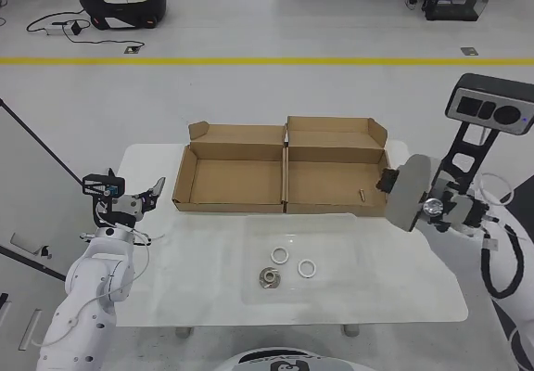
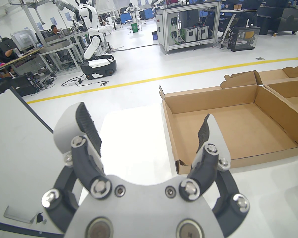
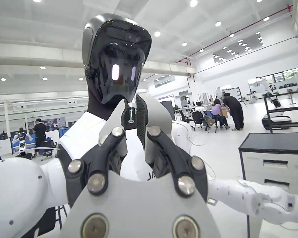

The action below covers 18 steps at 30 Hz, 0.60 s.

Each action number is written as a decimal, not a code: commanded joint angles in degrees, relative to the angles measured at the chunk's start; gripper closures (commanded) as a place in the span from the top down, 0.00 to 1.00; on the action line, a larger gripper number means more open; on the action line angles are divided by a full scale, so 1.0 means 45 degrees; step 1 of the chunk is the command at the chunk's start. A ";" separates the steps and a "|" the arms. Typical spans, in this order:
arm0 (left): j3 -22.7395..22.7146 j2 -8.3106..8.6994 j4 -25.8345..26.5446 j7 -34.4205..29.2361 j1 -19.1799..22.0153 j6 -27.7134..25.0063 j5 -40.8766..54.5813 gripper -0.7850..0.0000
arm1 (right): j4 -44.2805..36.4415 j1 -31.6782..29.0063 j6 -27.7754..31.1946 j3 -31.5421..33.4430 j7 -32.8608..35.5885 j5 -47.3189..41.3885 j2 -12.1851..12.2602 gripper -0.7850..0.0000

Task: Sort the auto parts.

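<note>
From above, two white rings and a metal fitting lie on the table, near two open cardboard boxes. At my left wrist, my left gripper gapes wide, empty, beside the left box. At my right wrist, my right gripper pinches a threaded bolt.

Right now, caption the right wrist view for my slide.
Right tool shut on a short threaded bolt, pinched between its ribbed pads.
</note>
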State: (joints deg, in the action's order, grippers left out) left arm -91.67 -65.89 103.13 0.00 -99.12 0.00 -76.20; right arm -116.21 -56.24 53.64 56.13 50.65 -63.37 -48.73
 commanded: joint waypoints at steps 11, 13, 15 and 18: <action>0.0000 0.0000 0.0000 0.0000 0.0000 0.0000 0.0000 1.00 | 0.0554 0.0047 -0.1290 0.0439 0.1288 0.2441 -0.0272 0.00; 0.0000 0.0000 0.0000 0.0000 0.0000 0.0000 0.0000 1.00 | 0.0558 0.0031 -0.1367 0.0446 0.1365 0.2616 -0.0316 0.00; 0.0000 0.0000 0.0000 0.0000 0.0000 0.0000 0.0000 1.00 | 0.0552 0.0017 -0.1382 0.0456 0.1379 0.2613 -0.0367 0.00; 0.0000 0.0000 0.0000 0.0000 0.0000 0.0000 0.0000 1.00 | 0.0423 -0.0035 -0.1263 0.0456 0.1260 0.2174 -0.0464 0.00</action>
State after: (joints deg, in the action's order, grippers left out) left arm -91.67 -65.89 103.13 0.00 -99.12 0.00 -76.20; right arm -114.00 -56.29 47.72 58.20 56.56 -52.54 -50.65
